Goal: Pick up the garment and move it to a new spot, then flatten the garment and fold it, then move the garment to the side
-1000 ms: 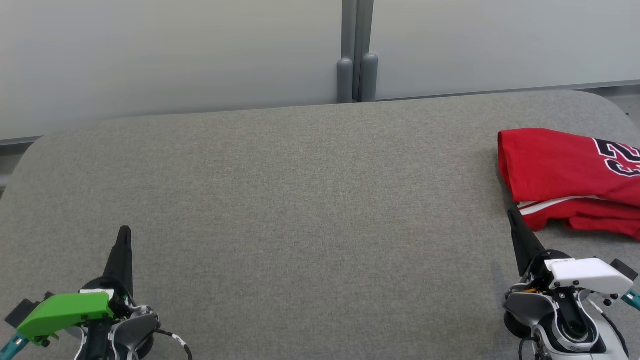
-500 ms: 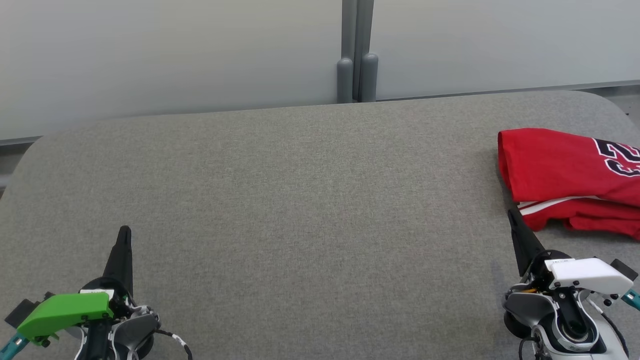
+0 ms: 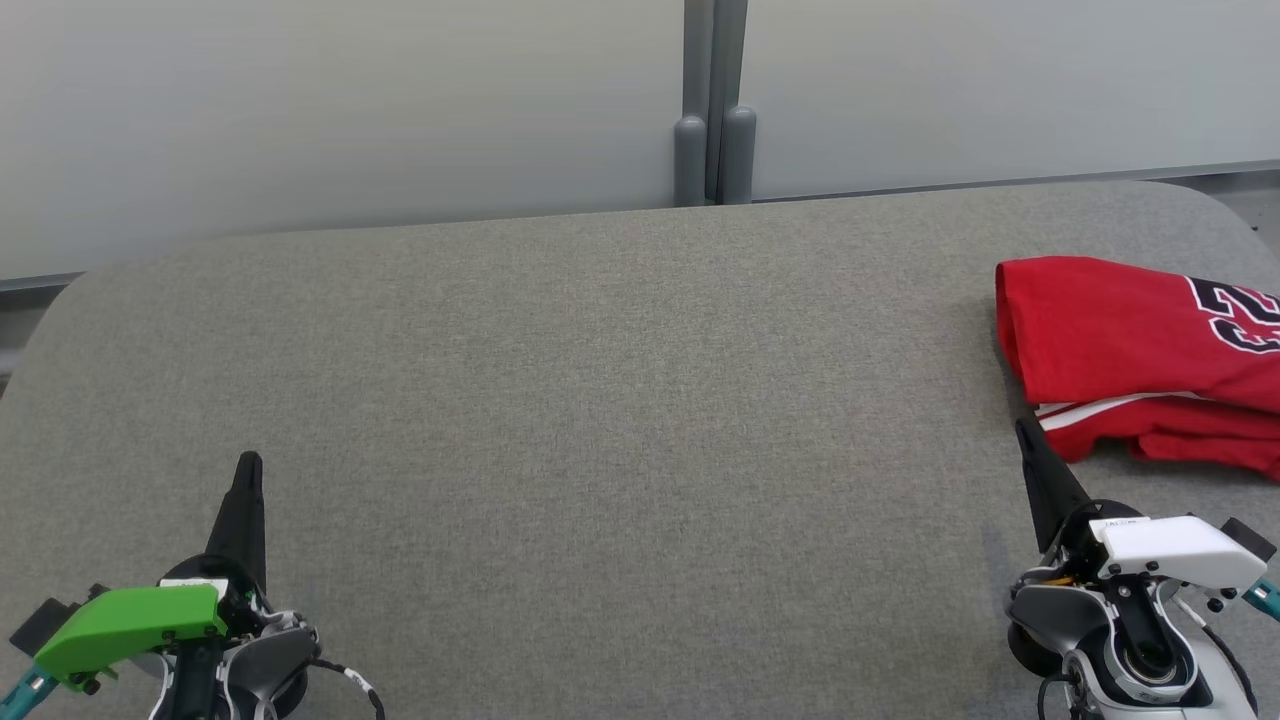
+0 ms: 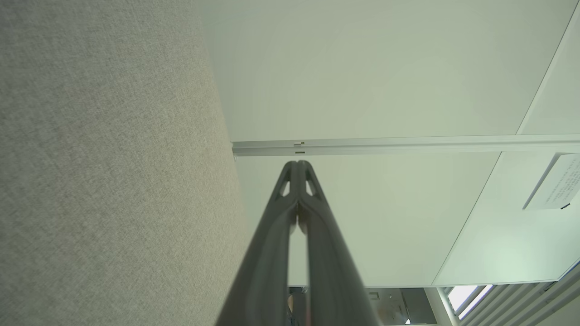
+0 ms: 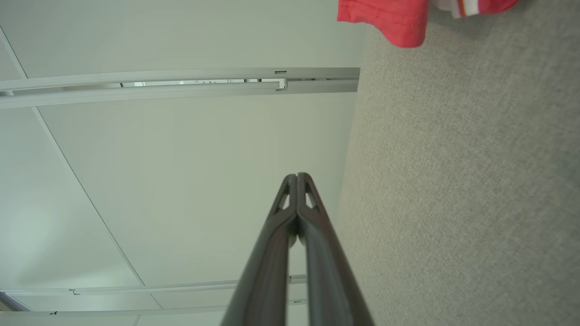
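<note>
We hold both arms low at the near edge of the grey fabric-covered table (image 3: pixel 600 380), one at each corner. Our left gripper (image 3: pixel 247 468) has its two dark fingers pressed together with nothing between them, and our right gripper (image 3: pixel 1023 430) is likewise closed tight and empty (in each wrist view the tips meet against the pale wall (image 4: pixel 385 68)). The red jersey (image 3: pixel 1120 340) lies folded at the table's far right side, its printed number (image 3: pixel 1238 315) facing up. It sits just beside the right gripper's tip, though we cannot tell whether they touch. We judge that the garment is already folded and set aside, which would explain why both grippers sit drawn back with nothing to hold.
</note>
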